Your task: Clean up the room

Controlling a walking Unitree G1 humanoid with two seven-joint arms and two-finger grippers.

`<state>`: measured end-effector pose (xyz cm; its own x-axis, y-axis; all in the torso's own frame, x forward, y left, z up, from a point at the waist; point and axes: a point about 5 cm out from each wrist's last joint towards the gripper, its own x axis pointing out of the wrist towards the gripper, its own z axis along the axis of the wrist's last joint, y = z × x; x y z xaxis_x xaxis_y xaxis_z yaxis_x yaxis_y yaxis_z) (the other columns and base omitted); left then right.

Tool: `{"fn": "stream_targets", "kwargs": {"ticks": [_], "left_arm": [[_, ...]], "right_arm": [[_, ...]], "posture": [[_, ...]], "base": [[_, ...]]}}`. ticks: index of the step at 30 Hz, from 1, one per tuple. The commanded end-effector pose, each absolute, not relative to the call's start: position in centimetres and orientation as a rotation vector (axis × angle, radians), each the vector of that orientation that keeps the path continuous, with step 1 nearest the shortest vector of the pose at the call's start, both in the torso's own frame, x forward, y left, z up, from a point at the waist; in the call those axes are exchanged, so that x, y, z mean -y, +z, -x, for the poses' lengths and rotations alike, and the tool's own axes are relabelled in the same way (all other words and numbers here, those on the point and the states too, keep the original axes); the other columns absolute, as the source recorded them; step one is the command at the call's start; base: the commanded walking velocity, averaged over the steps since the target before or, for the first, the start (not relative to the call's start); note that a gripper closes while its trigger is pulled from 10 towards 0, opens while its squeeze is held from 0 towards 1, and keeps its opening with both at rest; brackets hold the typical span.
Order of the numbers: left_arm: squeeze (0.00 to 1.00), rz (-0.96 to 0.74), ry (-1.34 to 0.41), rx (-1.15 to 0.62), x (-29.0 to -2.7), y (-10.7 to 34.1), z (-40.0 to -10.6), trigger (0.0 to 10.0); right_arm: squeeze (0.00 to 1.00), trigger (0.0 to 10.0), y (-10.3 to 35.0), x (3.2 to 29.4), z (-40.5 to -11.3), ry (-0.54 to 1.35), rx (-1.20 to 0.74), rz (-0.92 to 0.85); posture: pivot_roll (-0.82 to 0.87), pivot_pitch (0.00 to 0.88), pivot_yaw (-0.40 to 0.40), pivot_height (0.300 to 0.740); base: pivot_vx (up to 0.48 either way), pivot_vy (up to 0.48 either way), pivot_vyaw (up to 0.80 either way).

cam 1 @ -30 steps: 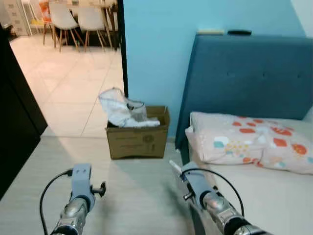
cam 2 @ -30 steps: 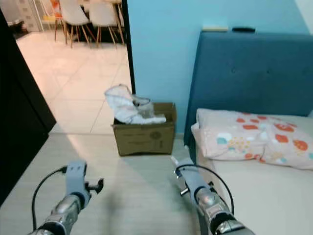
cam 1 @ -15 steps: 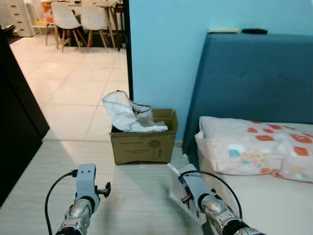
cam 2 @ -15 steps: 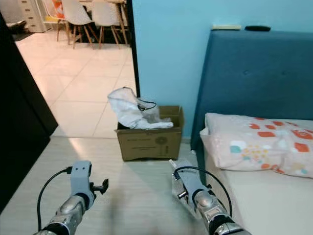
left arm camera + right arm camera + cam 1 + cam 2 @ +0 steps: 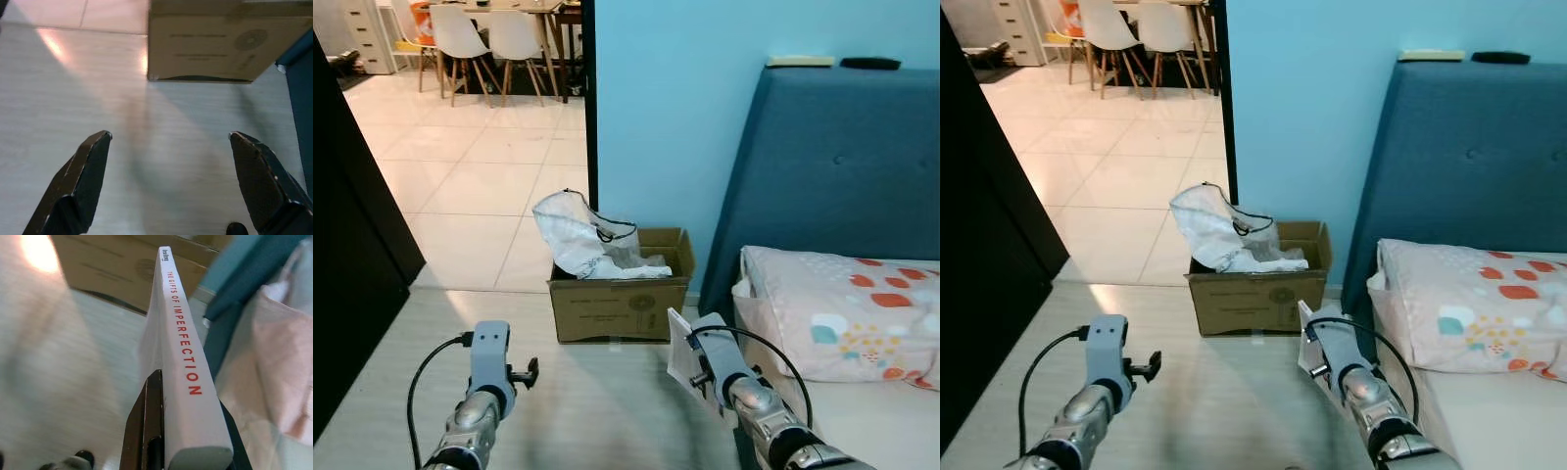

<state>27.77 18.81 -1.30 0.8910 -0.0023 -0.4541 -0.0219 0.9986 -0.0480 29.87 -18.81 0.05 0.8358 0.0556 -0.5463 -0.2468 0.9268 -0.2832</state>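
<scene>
The right gripper [image 5: 188,450] is clamped on a thin white book [image 5: 178,357] — red spine words read "THE GIFTS OF IMPERFECTION" — held up over the floor [image 5: 597,392], near the bed [image 5: 862,431] w/ its spotted pillow [image 5: 842,313]. The left gripper [image 5: 168,181] is wide open, holding nothing, aimed at a cardboard box [image 5: 619,294] (printing too blurry to read) w/ a white bag [image 5: 578,235] in it.

The spine of the white book [image 5: 182,357], clamped between the right gripper [image 5: 183,431]'s black fingers, reads "THE GIFTS OF IMPERFECTION" in red capitals; a small dark mark at its far end is too small to read. The cardboard box [image 5: 222,41] carries faint printed lines and a round emblem, all illegible.
</scene>
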Motion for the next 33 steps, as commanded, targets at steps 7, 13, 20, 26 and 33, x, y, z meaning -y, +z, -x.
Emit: {"fn": "stream_targets", "kwargs": {"ticks": [7,13,20,26,33], "left_arm": [[0.00,0.041,-0.011,-0.477,-18.50,-1.42,-27.69,10.0],[0.00,0.039,-0.010,-0.488,-18.46,-1.50,-27.68,10.0],[0.00,0.047,-0.005,-0.487,-18.45,-1.49,-27.69,10.0],[0.00,0.047,-0.003,-0.487,-18.43,-1.48,-27.72,10.0],[0.00,0.042,-0.006,-0.489,-18.37,-1.44,-27.78,10.0]], "right_arm": [[0.00,10.0,1.03,19.42,-30.70,0.093,-0.523,0.283],[0.00,10.0,1.45,19.18,-30.99,0.097,-0.483,0.233],[0.00,10.0,1.48,19.14,-31.08,0.105,-0.494,0.209],[0.00,10.0,1.55,19.19,-31.16,0.111,-0.500,0.217],[0.00,10.0,1.62,19.20,-31.23,0.111,-0.499,0.216]], "posture": [[-0.01,0.000,-0.034,0.693],[-0.01,0.000,-0.033,0.693],[-0.01,0.000,-0.037,0.708],[-0.01,0.000,-0.038,0.723],[-0.01,0.000,-0.038,0.738]], "base": [[0.334,0.000,-0.77],[0.223,0.000,-0.52],[0.000,0.000,0.00],[0.000,0.000,0.00],[0.000,0.000,0.00]]}}
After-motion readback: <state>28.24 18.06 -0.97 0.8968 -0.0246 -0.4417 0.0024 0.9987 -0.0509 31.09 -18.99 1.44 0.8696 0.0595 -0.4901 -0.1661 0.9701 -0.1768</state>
